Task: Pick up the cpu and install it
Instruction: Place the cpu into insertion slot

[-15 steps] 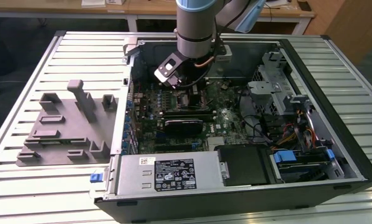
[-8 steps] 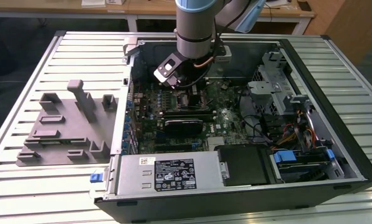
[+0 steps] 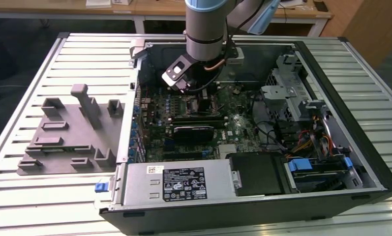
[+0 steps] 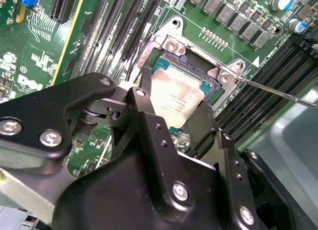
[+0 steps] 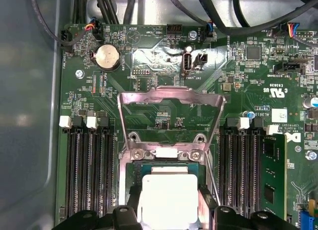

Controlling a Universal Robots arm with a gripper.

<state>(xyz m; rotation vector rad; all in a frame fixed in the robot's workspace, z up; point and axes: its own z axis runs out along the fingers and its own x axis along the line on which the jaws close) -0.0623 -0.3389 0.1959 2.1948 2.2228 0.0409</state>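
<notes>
The cpu (image 5: 169,197), a flat square chip with a silver-grey top, sits between my gripper's (image 5: 169,210) two black fingers, low over the motherboard socket (image 5: 130,176). In the second wrist view the cpu (image 4: 176,98) lies within the socket's metal frame (image 4: 171,43), one black finger (image 4: 144,103) against each of two opposite edges. My gripper (image 4: 174,111) appears shut on it. I cannot tell whether the chip rests fully in the socket. The socket's load plate (image 5: 169,97) stands swung open. In the exterior view the arm (image 3: 197,69) reaches down into the open computer case (image 3: 353,147).
Memory slots (image 5: 84,165) flank the socket on both sides, with one memory stick (image 5: 272,173) fitted. The thin socket lever (image 4: 278,91) sticks out beside the frame. A grey fixture block (image 3: 71,132) lies on the slatted table at the exterior view's left. Power supply (image 3: 176,182) and cables (image 3: 314,142) line the case.
</notes>
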